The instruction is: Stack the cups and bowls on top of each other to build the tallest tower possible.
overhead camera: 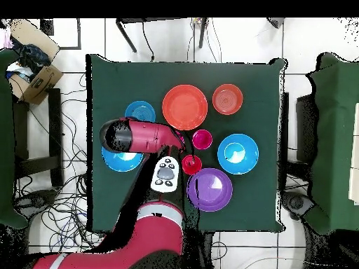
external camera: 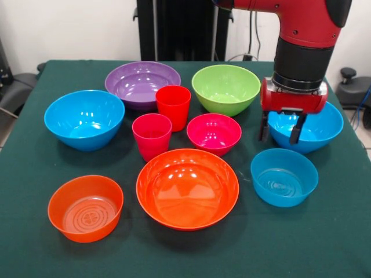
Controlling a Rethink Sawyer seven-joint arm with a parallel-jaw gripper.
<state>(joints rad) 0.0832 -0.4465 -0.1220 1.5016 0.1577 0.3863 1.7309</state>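
All bowls and cups stand apart on the green table, none stacked. The purple bowl (external camera: pixel 142 84) and lime green bowl (external camera: pixel 226 88) are at the back. The red-orange cup (external camera: pixel 173 106), pink cup (external camera: pixel 152 135) and small magenta bowl (external camera: pixel 214 133) are in the middle. One large blue bowl (external camera: pixel 84 119) is left, the other (external camera: pixel 307 128) right. The large orange bowl (external camera: pixel 187 187), small ringed orange bowl (external camera: pixel 86 207) and light blue bowl (external camera: pixel 284 176) are in front. My gripper (external camera: pixel 281 130) is open and empty, over the right blue bowl's near-left rim. In the overhead view the arm (overhead camera: pixel 140 136) hides it.
The green-clothed table (external camera: pixel 348 243) reaches the picture's front edge. The black pedestal (external camera: pixel 182 29) stands behind the table. In the overhead view, chairs (overhead camera: pixel 329 140) flank the table and a cardboard box (overhead camera: pixel 38 80) sits on the floor at the upper left.
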